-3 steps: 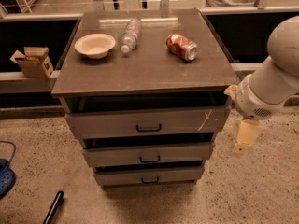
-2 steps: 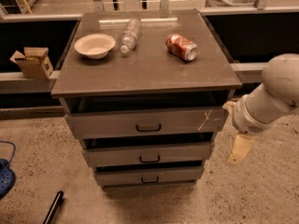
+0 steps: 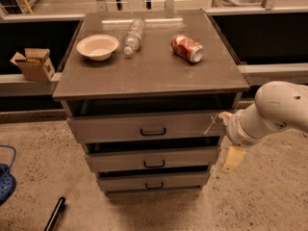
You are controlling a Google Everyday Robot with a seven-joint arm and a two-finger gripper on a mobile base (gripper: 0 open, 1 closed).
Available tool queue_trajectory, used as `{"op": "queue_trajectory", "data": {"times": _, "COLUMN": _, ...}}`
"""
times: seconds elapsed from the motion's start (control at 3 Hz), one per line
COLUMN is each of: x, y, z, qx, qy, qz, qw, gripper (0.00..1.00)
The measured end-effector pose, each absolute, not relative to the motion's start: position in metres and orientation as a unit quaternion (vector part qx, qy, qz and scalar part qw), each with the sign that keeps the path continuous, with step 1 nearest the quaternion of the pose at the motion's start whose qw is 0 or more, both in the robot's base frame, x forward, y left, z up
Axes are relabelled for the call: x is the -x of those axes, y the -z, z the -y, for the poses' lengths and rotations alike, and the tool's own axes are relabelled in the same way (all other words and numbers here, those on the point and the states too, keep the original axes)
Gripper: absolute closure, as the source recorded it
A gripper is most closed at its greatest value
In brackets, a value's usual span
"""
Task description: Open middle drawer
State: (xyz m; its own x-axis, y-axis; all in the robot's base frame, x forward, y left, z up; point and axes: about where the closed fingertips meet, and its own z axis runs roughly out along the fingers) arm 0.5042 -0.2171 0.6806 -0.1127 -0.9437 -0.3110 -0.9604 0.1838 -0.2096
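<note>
The middle drawer (image 3: 153,159) is the second of three grey drawer fronts in a grey cabinet, with a small black bar handle (image 3: 154,164). It sits nearly flush, with a dark gap above it. The top drawer (image 3: 144,126) has a pale scratch at its right. The bottom drawer (image 3: 154,181) looks smallest. My gripper (image 3: 232,159) hangs from a white arm to the right of the cabinet, level with the middle drawer's right end, pointing down and not touching it.
On the cabinet top (image 3: 149,76) lie a white bowl (image 3: 97,46), a clear plastic bottle (image 3: 133,35) and a red can (image 3: 187,48) on its side. A cardboard box (image 3: 32,64) sits on a ledge at left. A black object (image 3: 54,214) lies on the floor.
My arm and gripper have moved lower and slightly left, closer to the cabinet's right side. The drawers have not moved.
</note>
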Motion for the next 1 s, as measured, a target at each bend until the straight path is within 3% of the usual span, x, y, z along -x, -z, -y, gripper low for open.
{"op": "queue_trajectory", "data": {"times": 0.33, "x": -0.504, "y": -0.682, "z": 0.213, "qx": 0.652, "qy": -0.022, "qz": -0.733, "qw": 0.193, "gripper": 0.0}}
{"op": "queue_trajectory", "data": {"times": 1.0, "x": -0.518, "y": -0.544, "z": 0.161, "qx": 0.707, "qy": -0.033, "qz": -0.673, "qw": 0.215, "gripper": 0.0}}
